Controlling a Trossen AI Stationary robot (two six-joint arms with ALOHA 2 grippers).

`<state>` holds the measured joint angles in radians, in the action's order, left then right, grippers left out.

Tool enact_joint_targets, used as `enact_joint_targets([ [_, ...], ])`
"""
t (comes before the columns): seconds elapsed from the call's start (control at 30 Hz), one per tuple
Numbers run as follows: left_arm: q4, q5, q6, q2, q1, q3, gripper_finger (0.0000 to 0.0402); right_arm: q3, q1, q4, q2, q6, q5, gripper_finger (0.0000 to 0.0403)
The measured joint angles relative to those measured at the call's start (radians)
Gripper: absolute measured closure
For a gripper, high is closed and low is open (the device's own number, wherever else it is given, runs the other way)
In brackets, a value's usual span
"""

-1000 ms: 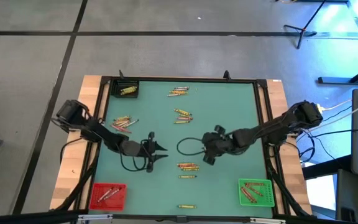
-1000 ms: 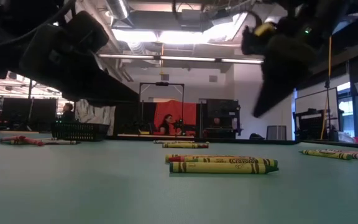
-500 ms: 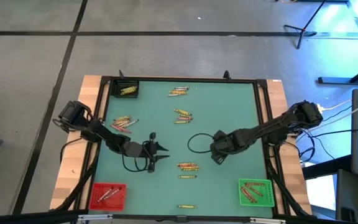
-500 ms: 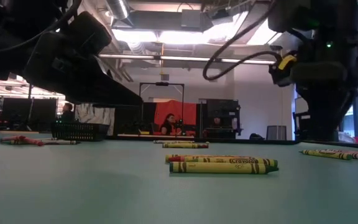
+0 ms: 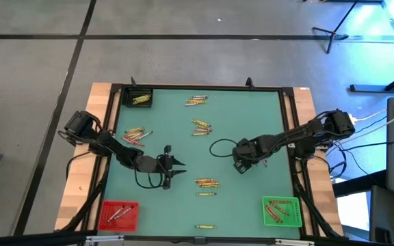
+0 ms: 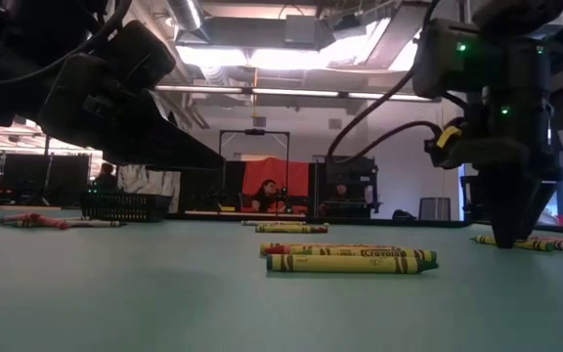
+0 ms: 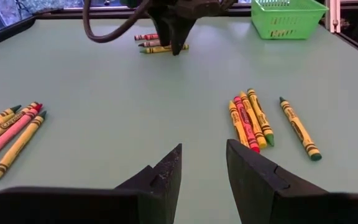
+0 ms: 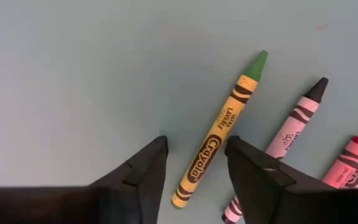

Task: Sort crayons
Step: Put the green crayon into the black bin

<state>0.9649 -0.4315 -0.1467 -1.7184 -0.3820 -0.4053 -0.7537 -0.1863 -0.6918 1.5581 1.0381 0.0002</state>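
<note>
Right wrist view: spread right gripper (image 8: 194,165) straddles a green-tipped crayon (image 8: 219,132), tip pointing away.

Grey concrete floor (image 5: 183,61) with dark seams around the surface; ceiling strip lights (image 6: 262,54) and red backdrop (image 6: 281,181) beyond.

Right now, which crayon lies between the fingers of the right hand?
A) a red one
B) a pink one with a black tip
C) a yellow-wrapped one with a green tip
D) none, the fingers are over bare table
C: in the right wrist view the yellow-wrapped crayon with a green tip runs into the gap of the right hand, while the pink crayon lies outside the fingers.
</note>
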Motion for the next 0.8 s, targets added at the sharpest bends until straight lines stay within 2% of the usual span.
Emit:
enact_joint_targets([
  [0.37, -0.005, -0.032, 0.0, 0.0, 0.0, 0.0, 0.0292, 0.001, -0.005, 0.014, 0.003, -0.189, 0.062, 0.0388],
  [0.57, -0.005, -0.031, 0.0, 0.0, 0.0, 0.0, 0.0292, 0.004, -0.009, 0.037, 0.001, -0.31, 0.083, 0.0382],
  [0.8, 0.067, 0.001, -0.001, 0.001, 0.003, 0.0, 0.0291, 0.005, -0.059, 0.199, -0.008, -0.421, 0.208, 0.0394],
])
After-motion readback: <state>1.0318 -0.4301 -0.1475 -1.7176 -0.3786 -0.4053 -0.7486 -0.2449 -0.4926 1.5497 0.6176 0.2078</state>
